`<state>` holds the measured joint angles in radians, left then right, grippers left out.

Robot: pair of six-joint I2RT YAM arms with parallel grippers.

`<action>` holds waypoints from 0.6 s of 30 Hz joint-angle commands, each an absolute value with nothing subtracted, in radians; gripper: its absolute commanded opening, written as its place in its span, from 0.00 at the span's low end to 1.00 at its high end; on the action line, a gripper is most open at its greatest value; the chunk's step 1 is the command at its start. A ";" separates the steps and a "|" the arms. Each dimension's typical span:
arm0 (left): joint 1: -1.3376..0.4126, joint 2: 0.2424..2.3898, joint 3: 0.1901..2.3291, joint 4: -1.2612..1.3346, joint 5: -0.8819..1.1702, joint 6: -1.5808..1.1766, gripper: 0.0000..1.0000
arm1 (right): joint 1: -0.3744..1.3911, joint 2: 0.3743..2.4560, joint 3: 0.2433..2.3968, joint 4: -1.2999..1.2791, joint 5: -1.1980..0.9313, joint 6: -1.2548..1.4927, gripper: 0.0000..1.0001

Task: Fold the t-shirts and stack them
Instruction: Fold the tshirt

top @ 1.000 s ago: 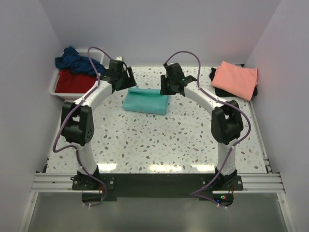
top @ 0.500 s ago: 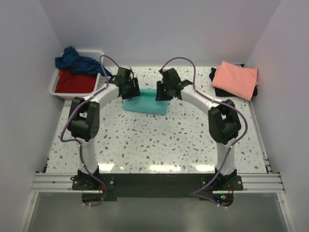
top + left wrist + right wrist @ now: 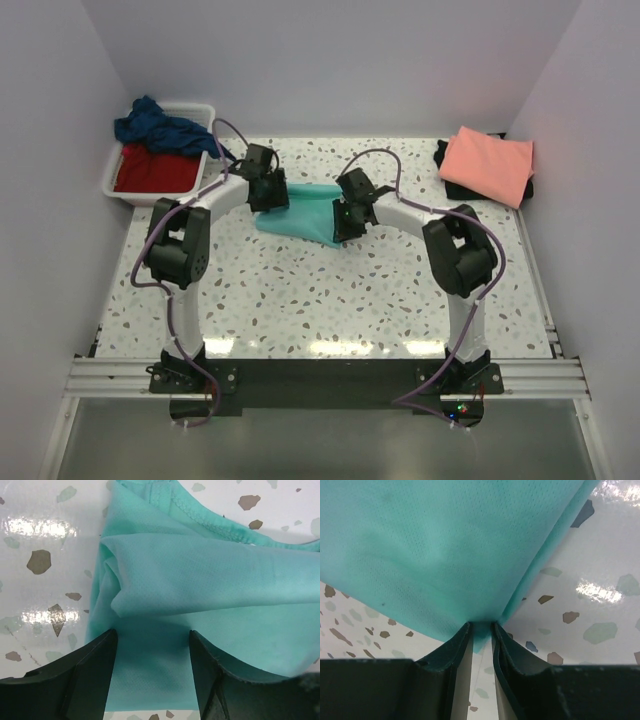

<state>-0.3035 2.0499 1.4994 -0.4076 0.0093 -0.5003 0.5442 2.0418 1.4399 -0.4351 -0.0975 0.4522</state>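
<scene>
The turquoise t-shirt (image 3: 300, 212) at the centre of the top view is one plain, even teal, with a fine mesh weave and a hem stitched in the same colour. At upper right is a plain salmon-pink t-shirt (image 3: 490, 163), with a black t-shirt (image 3: 443, 158) at its edge. At upper left are a navy blue t-shirt (image 3: 160, 127), a red t-shirt (image 3: 150, 168) and a white tub (image 3: 140, 196). The counter (image 3: 330, 290) is glossy white, speckled with grey, brown and pale green flecks. The left tool (image 3: 152, 635) and right tool (image 3: 481, 626) are black. The arms (image 3: 225, 195) are white with black joints, and the cables (image 3: 372, 153) are purple.
</scene>
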 commanded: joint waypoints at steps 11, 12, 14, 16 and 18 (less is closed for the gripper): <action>-0.304 2.031 1.372 -0.488 -0.055 -0.468 0.63 | 0.546 1.944 1.362 -0.468 -0.049 0.482 0.24; -0.307 2.022 1.361 -0.488 -0.051 -0.466 0.63 | 0.548 1.931 1.368 -0.472 -0.038 0.480 0.23; -0.313 2.010 1.318 -0.489 -0.034 -0.463 0.63 | 0.557 1.892 1.384 -0.494 -0.008 0.465 0.24; -0.333 1.984 1.281 -0.482 -0.028 -0.460 0.62 | 0.566 1.875 1.423 -0.524 -0.003 0.445 0.24; -0.354 1.950 1.227 -0.465 -0.017 -0.460 0.62 | 0.581 1.861 1.468 -0.540 0.029 0.434 0.24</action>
<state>-0.3149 1.9759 1.3384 -0.3840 -0.0326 -0.4835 0.5552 1.9522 1.3796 -0.4919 -0.0364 0.4664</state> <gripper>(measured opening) 0.624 0.237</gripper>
